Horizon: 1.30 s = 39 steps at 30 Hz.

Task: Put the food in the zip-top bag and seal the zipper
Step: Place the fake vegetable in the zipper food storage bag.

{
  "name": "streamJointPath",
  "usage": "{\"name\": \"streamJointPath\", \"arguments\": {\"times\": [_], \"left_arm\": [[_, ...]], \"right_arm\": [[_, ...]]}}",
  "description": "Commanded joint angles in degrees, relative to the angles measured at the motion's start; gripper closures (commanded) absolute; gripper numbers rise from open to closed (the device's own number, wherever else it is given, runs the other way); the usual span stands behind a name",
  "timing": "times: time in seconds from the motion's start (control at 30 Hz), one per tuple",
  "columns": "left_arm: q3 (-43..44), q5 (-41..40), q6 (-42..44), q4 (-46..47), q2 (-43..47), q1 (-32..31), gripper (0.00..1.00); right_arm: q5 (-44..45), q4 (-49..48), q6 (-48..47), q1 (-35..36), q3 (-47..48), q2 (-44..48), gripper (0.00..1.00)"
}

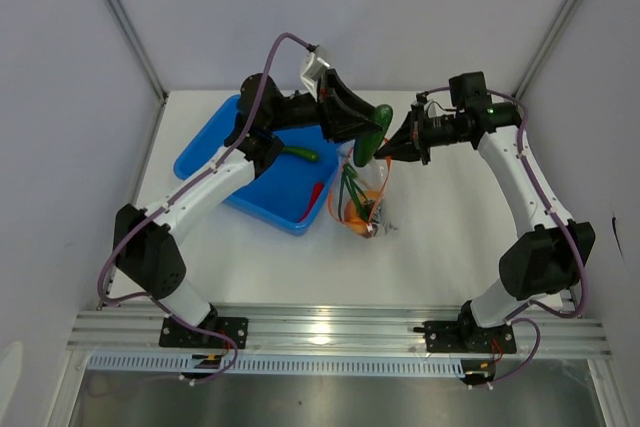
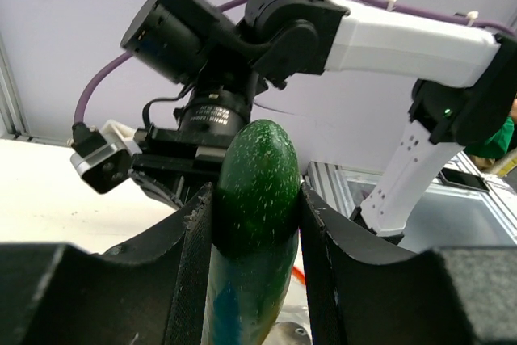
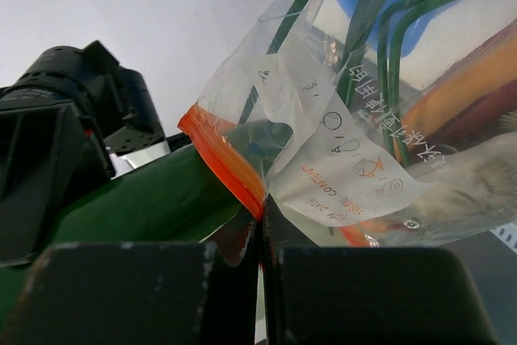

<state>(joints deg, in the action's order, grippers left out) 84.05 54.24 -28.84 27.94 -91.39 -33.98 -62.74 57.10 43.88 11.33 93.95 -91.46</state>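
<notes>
My left gripper (image 2: 254,204) is shut on a speckled dark green food piece (image 2: 257,167), held at a slant above the mouth of the zip-top bag (image 1: 362,199). In the top view this piece (image 1: 374,131) hangs between both grippers. My right gripper (image 3: 262,228) is shut on the bag's orange-red zipper (image 3: 222,159) and holds the clear bag (image 3: 363,143) up. Inside the bag lie green onion stems (image 3: 380,46) and an orange slice (image 3: 460,94). The green piece (image 3: 153,199) touches the zipper edge from the left.
A blue tray (image 1: 215,162) sits at the left under my left arm, with a green pod (image 1: 300,154) in it and a red chili (image 1: 314,196) at its near right edge. White walls close in the table on both sides.
</notes>
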Motion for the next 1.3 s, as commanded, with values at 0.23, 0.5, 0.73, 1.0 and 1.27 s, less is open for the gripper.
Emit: {"name": "streamJointPath", "arguments": {"times": [0.23,0.5,0.73,1.0,1.27], "left_arm": [[-4.3,-0.3,2.8,5.9,-0.7,-0.3,0.48],[-4.8,-0.4,1.2,5.6,0.0,0.3,0.22],[-3.6,-1.0,1.6,1.4,0.5,2.2,0.18],[-3.5,-6.9,8.5,-12.0,6.2,2.4,0.24],[14.3,-21.4,14.2,-46.3,2.8,0.6,0.39]], "right_arm": [[-6.2,-9.4,8.0,-0.4,-2.8,4.2,1.00],[-6.5,-11.0,8.8,-0.8,-4.2,4.6,1.00],[-6.7,-11.7,9.1,-1.0,-4.3,4.8,1.00],[-6.4,-12.4,9.2,-1.4,-4.5,4.7,1.00],[-4.9,-11.7,9.2,-1.4,-4.3,4.6,1.00]]}}
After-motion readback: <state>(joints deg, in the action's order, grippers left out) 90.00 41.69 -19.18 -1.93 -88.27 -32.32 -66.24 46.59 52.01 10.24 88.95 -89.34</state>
